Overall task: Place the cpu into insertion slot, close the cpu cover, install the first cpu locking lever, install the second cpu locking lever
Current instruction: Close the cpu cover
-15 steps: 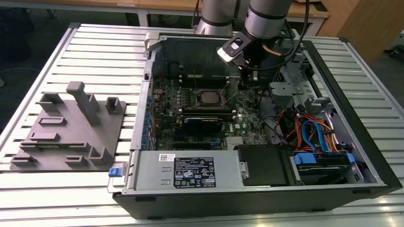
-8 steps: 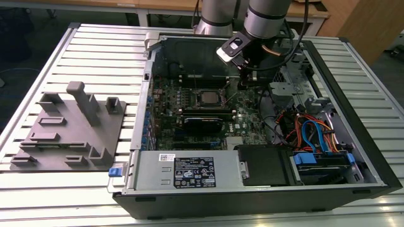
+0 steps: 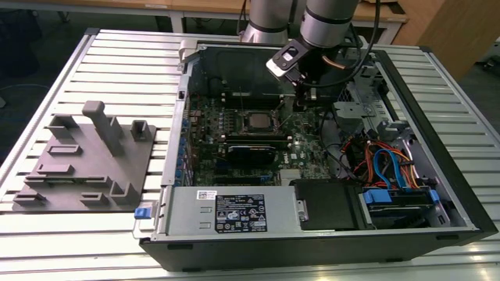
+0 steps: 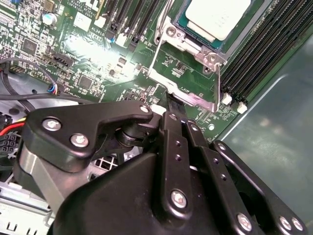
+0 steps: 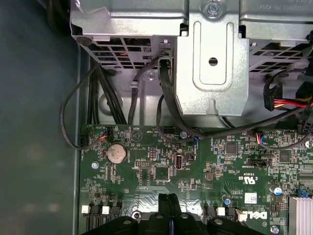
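Your gripper (image 4: 171, 100) has its fingers pressed together with no gap. The tips sit right against the free edge of the cpu cover (image 4: 159, 76), but you cannot tell whether they pinch any of that metal. The cover stands raised off the insertion slot (image 4: 191, 45), and green board shows through its window. The cpu (image 4: 218, 17) lies in the slot, pale face up. Long black memory slots (image 4: 257, 51) run just beside the socket. In the first wrist view a silvery drive cage (image 5: 210, 58) stands at the board's edge, with black cables (image 5: 165, 105) looping down from it. Blue and orange cables (image 3: 387, 167) crowd the case on the exterior view's right, and a grey fixture (image 3: 86, 158) rests outside it on the slatted table (image 3: 117, 64)
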Robot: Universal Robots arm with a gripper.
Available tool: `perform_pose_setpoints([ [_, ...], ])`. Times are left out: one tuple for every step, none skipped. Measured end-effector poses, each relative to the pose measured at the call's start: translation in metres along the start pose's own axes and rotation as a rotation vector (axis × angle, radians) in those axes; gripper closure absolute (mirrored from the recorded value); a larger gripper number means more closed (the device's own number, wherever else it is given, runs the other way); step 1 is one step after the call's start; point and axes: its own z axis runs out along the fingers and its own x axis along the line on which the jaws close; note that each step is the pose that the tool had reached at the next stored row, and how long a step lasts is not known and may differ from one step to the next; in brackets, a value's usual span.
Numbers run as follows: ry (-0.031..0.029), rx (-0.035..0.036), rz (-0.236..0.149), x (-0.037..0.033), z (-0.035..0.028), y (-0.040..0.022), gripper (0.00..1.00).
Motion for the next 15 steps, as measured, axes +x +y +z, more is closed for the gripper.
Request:
perform_pose_setpoints([
  [0.0000,0.0000,0.000,0.0000,0.0000,-0.0004,0.89],
  [0.0000,0.0000,0.000,0.0000,0.0000,-0.0008,0.89],
  [0.0000,0.0000,0.000,0.0000,0.0001,-0.0012,0.89],
  [0.0000,0.0000,0.000,0.0000,0.0001,-0.0016,0.89],
  [0.0001,0.0000,0.000,0.0000,0.0001,-0.0020,0.89],
  [0.0000,0.0000,0.000,0.0000,0.0001,-0.0023,0.89],
  [0.0000,0.0000,0.000,0.0000,0.0001,-0.0027,0.89],
  [0.0000,0.0000,0.000,0.0000,0.0001,-0.0031,0.89],
  [0.0000,0.0000,0.000,0.0000,0.0002,-0.0034,0.89],
  [0.0001,0.0000,0.000,0.0000,0.0002,-0.0037,0.89],
  [0.0001,0.0000,0.000,0.0000,0.0002,-0.0039,0.89],
  [0.0000,0.0000,0.000,0.0000,0.0002,-0.0042,0.89],
  [0.0000,0.0000,0.000,0.0000,0.0003,-0.0045,0.89],
  [0.0000,0.0000,0.000,0.0000,0.0003,-0.0047,0.89],
  [0.0000,0.0000,0.000,0.0000,0.0003,-0.0050,0.89],
])
